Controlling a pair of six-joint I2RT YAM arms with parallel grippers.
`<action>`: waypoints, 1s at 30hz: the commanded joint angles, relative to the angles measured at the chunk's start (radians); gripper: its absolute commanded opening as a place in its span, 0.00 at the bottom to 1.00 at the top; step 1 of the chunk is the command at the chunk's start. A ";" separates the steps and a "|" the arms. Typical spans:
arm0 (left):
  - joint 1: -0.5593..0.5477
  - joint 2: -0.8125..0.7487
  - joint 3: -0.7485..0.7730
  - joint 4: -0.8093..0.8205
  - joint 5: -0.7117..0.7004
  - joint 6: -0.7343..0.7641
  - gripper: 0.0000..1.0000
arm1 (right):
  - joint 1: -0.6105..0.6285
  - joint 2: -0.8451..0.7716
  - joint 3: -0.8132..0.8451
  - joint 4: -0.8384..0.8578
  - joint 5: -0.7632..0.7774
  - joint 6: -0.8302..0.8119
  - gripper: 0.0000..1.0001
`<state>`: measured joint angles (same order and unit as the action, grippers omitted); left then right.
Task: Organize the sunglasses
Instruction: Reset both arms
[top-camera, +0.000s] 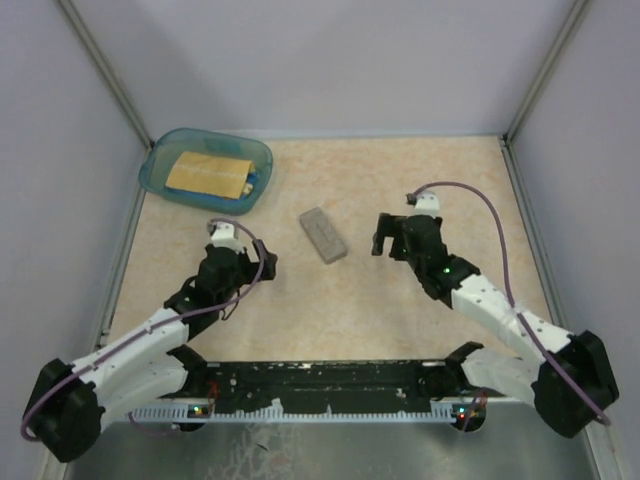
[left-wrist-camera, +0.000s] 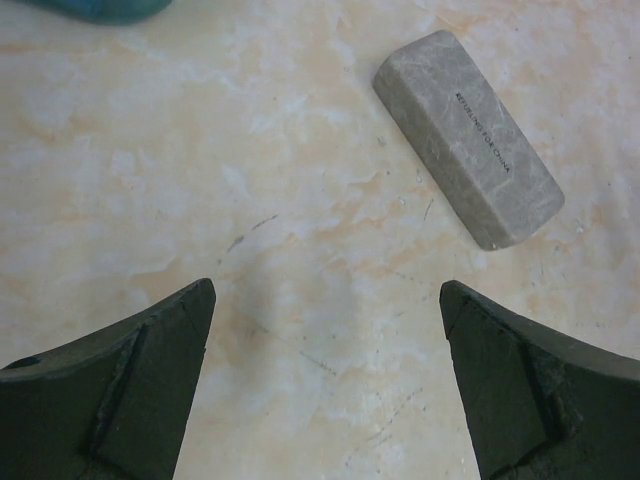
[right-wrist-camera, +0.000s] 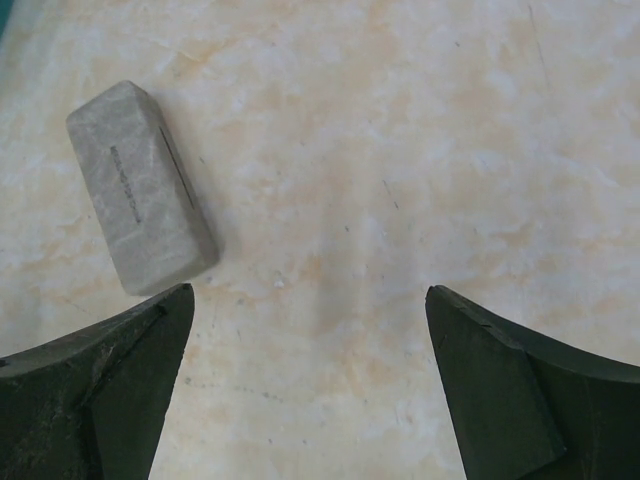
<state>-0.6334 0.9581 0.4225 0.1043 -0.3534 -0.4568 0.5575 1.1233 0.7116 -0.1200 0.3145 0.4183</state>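
Top view first: I can't spot the sunglasses anywhere. There's a closed grey case (top-camera: 323, 235) lying at an angle mid-table (top-camera: 420, 170), and a blue tub (top-camera: 152, 172) in the far left corner with a tan pad (top-camera: 210, 172) in it. They could be inside either one, can't tell from here. The left gripper (top-camera: 240, 262) sits near-left of the case and the right gripper (top-camera: 392, 235) just to its right, neither touching it.

Left wrist view: the left gripper (left-wrist-camera: 328, 295) is spread as wide as it goes with only bare table between the jaws. The case (left-wrist-camera: 467, 138) is ahead and off to the right, lid down, and a corner of the tub (left-wrist-camera: 100, 8) shows at the top edge.

Right wrist view: same story, the right gripper (right-wrist-camera: 310, 295) is wide open and empty. The case (right-wrist-camera: 140, 187) is ahead-left with a dark seam running along its side.

My guess on handling: sunglasses are light, a bit springy and easy to bend, with lenses that scratch and slip. I'd pinch the bridge or the frame corner by a hinge, gently, never the lenses or mid-temple. The case looks stiff, so I'd pin it with one gripper and work the seam with the other
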 joint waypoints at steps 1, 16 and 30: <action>-0.007 -0.180 -0.070 -0.108 0.009 -0.047 1.00 | -0.009 -0.200 -0.109 0.035 0.080 0.080 0.99; -0.008 -0.631 -0.186 -0.271 -0.047 -0.116 1.00 | -0.008 -0.709 -0.282 -0.215 0.147 0.142 0.99; -0.008 -0.647 -0.178 -0.299 -0.055 -0.127 1.00 | -0.008 -0.723 -0.265 -0.259 0.136 0.135 0.99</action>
